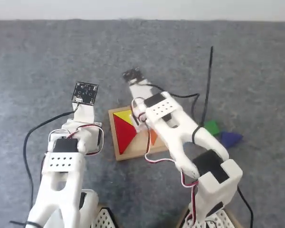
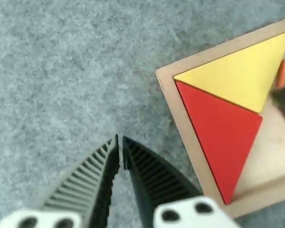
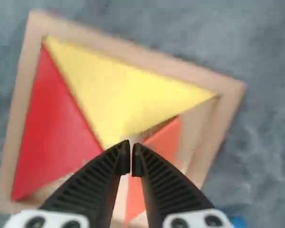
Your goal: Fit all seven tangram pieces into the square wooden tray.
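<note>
Left of centre in the high view, the left gripper (image 2: 120,138) hangs over grey carpet (image 2: 61,57), fingers together on nothing, just beside the square wooden tray (image 2: 185,118). The yellow triangle (image 2: 237,78) and red triangle (image 2: 221,133) lie seated in it. The right gripper (image 3: 131,145) hovers over the tray's middle above the orange piece (image 3: 161,142), fingers pressed together, empty. Filling looks partway done. The next move probably calls for opening and fetching the green piece (image 1: 212,127) or blue piece (image 1: 231,137) at right.
</note>
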Motion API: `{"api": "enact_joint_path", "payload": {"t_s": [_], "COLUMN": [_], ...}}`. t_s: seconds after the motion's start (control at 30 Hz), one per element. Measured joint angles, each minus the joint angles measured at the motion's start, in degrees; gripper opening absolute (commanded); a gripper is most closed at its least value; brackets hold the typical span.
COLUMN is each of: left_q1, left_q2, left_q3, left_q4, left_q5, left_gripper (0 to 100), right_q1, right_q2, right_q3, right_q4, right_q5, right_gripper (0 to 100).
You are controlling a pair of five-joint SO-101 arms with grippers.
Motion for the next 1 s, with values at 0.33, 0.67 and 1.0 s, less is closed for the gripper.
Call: {"api": "enact_joint_path", "payload": {"t_s": [0.33,0.67,1.0], "left_q1": [0.0,0.0,0.0], "left_q2": [0.0,0.0,0.0], "left_q3": [0.0,0.0,0.0], "left_q4": [0.0,0.0,0.0], "left_q5": [0.0,0.0,0.0], "left_gripper": [2,2,2], "right_q1": [4.48,-5.54,-1.14], "right_q2": [-1.41,-6.51,4.4], "right_q3": [-4.04,3.34,-2.46], "right_q4": [8.88,9.67,7.47], "right_q5": [-1.93,0.53,0.53], "right_gripper": [2.0,2.0,2.0]}}
